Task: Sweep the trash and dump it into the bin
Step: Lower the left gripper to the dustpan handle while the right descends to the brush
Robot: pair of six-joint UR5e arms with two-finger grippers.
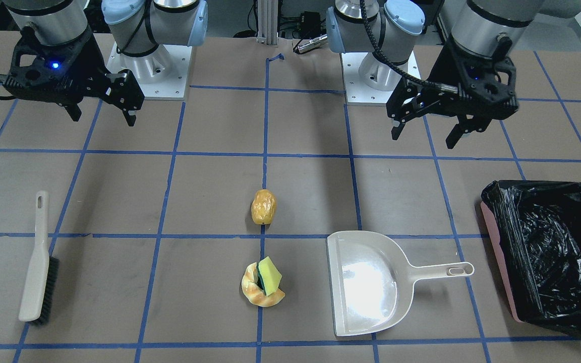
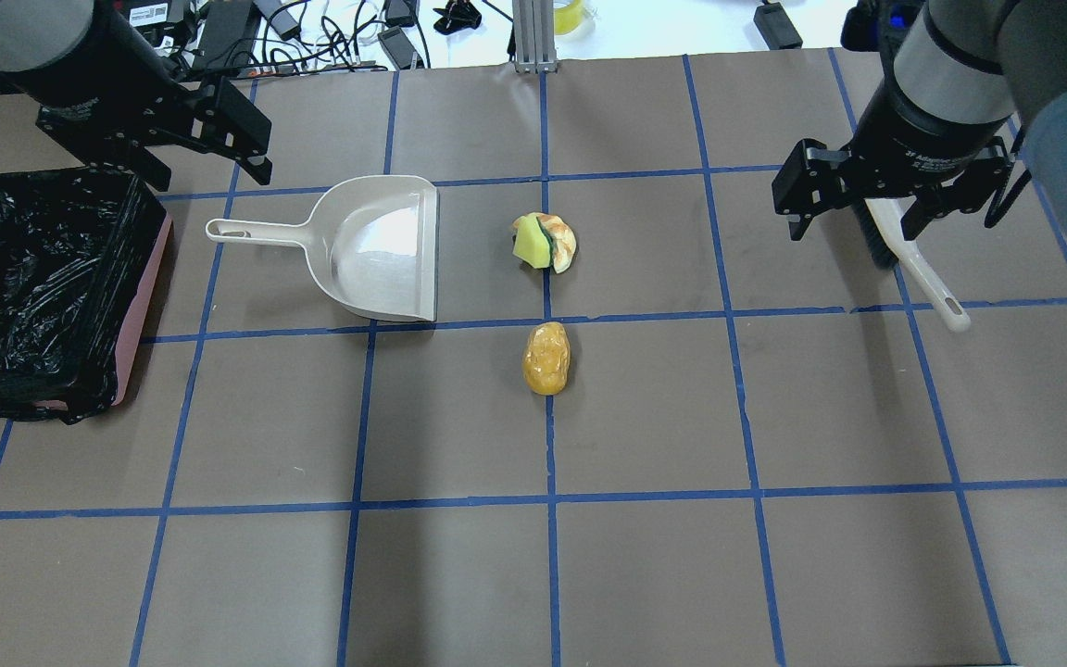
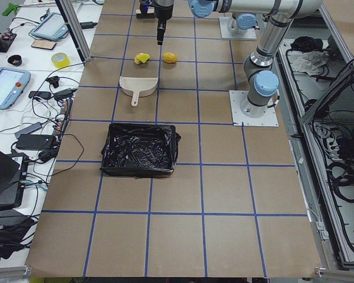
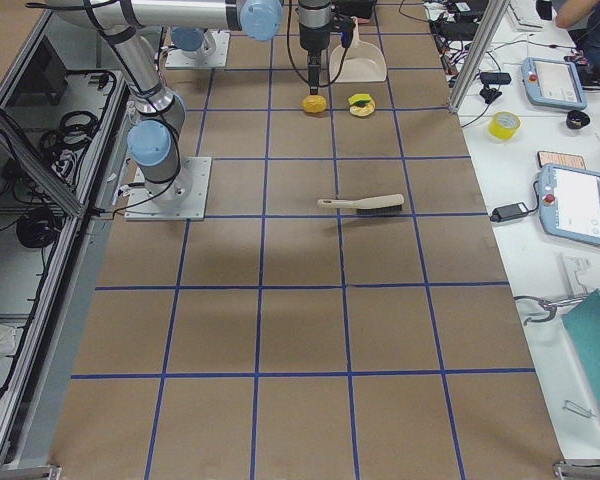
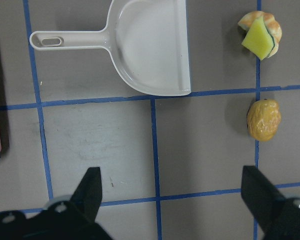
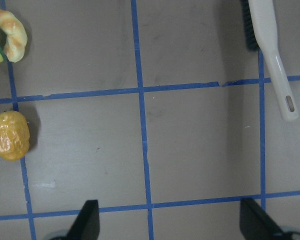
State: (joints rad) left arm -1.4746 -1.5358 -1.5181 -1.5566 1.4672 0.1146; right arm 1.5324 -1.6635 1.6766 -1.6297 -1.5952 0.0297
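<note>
The trash lies mid-table. A yellow-orange potato-like piece (image 1: 264, 206) (image 2: 546, 358) lies alone. A yellow sponge with green backing (image 1: 269, 275) rests on a tan bread ring (image 1: 256, 295) (image 2: 567, 245). The pink bin (image 1: 496, 262) (image 2: 145, 306), lined with a black bag, stands at the table's end on my left side. My left gripper (image 1: 426, 133) (image 2: 209, 171) is open and empty, hovering near the bin's far corner. My right gripper (image 1: 101, 113) (image 2: 853, 227) is open and empty, hovering short of the brush. Both wrist views show the fingers spread wide.
A beige dustpan (image 1: 366, 282) (image 2: 376, 250) lies between the bin and the sponge, with its mouth toward the trash and its handle toward the bin. A beige hand brush with dark bristles (image 1: 38, 262) (image 2: 913, 264) lies on my right side. Blue tape lines grid the brown table.
</note>
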